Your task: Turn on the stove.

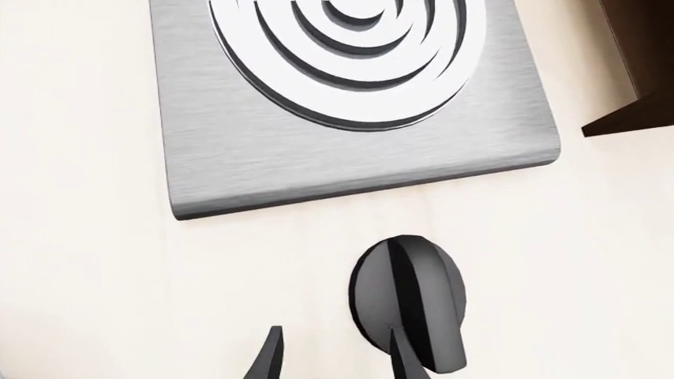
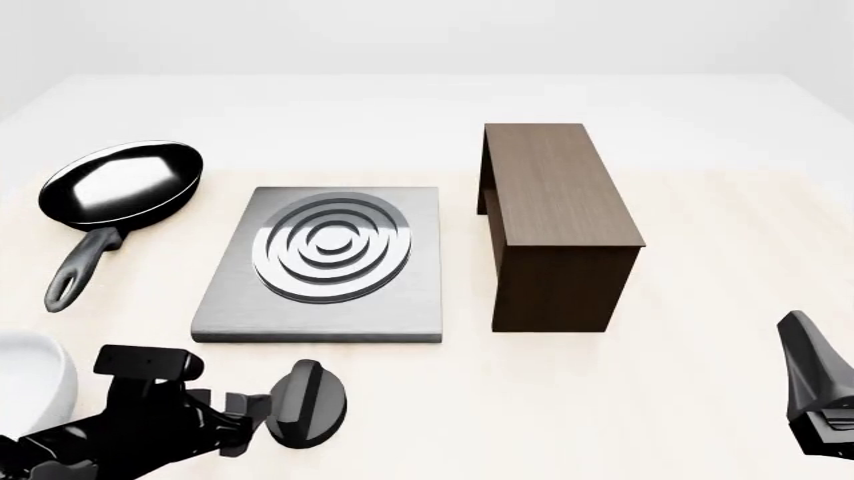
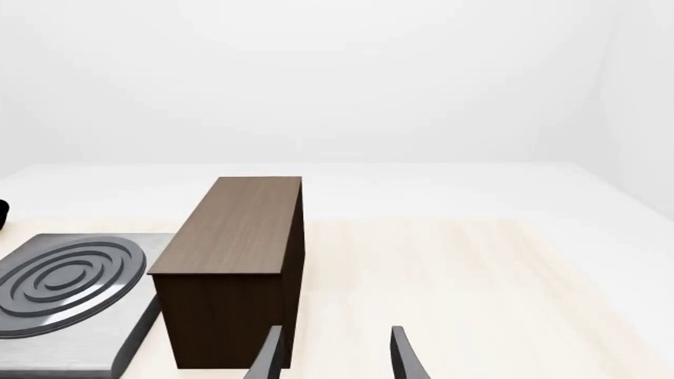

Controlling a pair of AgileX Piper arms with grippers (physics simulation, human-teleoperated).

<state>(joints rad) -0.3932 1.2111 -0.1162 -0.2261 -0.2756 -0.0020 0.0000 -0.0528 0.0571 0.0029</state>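
The stove point(image 2: 320, 300) is a flat grey slab with raised silver rings, lying left of centre on the table. It also shows in the left wrist view point(image 1: 348, 150) and the right wrist view point(image 3: 74, 332). Its black round knob point(image 2: 308, 403) with a ridge lies on the table just in front of the slab. My left gripper point(image 2: 251, 425) is open, right beside the knob on its left. In the left wrist view the knob point(image 1: 421, 292) lies just past the gripper point(image 1: 337, 359), one fingertip point(image 1: 405, 359) over its ridge. My right gripper point(image 3: 335, 355) is open and empty, low at the right point(image 2: 805, 345).
A tall dark-brown wooden box point(image 2: 554, 225) stands right of the stove, ahead of my right gripper point(image 3: 237, 268). A shiny black frying pan point(image 2: 120, 185) lies at the far left. Part of a white bowl point(image 2: 27, 385) shows at the left edge beside my left arm.
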